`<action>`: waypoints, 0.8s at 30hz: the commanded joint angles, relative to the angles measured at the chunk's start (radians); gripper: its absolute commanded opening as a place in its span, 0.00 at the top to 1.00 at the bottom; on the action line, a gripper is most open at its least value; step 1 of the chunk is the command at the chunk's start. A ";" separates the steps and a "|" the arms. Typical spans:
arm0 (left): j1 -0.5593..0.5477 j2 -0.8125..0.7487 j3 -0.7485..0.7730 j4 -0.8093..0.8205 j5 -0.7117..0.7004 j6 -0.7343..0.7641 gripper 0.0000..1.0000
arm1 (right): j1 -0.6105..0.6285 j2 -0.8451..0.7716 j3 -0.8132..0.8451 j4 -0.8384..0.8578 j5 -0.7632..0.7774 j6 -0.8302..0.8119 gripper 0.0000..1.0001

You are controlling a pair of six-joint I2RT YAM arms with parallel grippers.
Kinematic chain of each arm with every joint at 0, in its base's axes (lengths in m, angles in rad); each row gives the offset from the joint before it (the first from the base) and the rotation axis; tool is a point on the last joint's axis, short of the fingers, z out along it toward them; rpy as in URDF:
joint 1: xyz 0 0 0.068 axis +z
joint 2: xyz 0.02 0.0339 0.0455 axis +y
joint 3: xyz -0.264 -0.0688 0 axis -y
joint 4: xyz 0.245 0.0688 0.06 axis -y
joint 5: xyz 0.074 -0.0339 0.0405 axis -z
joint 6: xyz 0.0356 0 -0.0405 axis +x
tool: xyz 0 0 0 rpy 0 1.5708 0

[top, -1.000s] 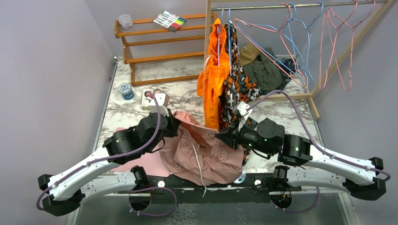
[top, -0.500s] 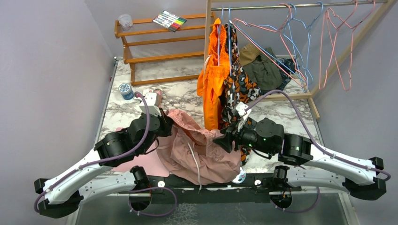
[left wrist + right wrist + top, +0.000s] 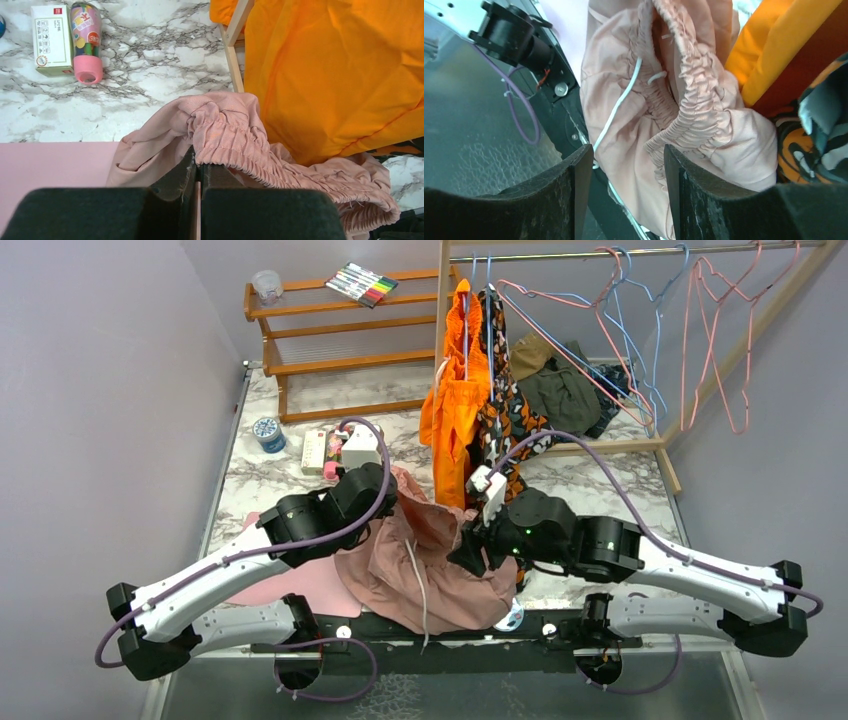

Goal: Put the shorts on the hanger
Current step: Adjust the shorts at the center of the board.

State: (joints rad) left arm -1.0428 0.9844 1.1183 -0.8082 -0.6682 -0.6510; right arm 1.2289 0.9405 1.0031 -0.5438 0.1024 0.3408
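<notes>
- Two arms meet over the shorts (image 3: 432, 565), which lie bunched at the near middle of the marble table (image 3: 268, 478), partly on a pink mat (image 3: 300, 585).
- The waist end is raised and points away from the arm bases, toward the hanging orange garment (image 3: 450, 420). The leg end spills toward the near table edge, so the long axis runs far to near.
- The white drawstring (image 3: 415, 575) follows that same line, trailing down past the near edge.
- The left gripper (image 3: 196, 172) is clamped tight on the gathered waistband, its fingers pressed together with the elastic bulging just above them.
- The right gripper (image 3: 626, 165) stands spread, fingers well apart. The other side of the waistband sits just beyond its tips, and I cannot tell whether it touches them.
- Between the two grippers the waistband gapes as a crumpled loop, seen best from the right wrist.
- From above, the left fingertips are buried under wrist and cloth, so that grip only reads from the wrist cameras.
- The leg hems are lost in folds, and the lowest cloth is hidden against the dark frame at the table's near edge.
- The camouflage garment (image 3: 510, 430) hangs just beside the orange one, right behind the shorts.
- A pink wire hanger (image 3: 687, 360) hangs on the rail at the far right, well apart from the shorts; others hang nearby.
</notes>
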 commanded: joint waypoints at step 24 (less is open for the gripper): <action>0.002 0.011 0.047 0.027 -0.067 -0.024 1.00 | 0.004 0.158 -0.082 0.010 0.345 0.303 0.32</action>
State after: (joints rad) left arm -1.0428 1.0008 1.1389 -0.8093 -0.7086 -0.6716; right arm 1.2293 1.0794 0.9371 -0.5453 0.3458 0.5877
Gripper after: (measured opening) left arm 0.022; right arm 0.684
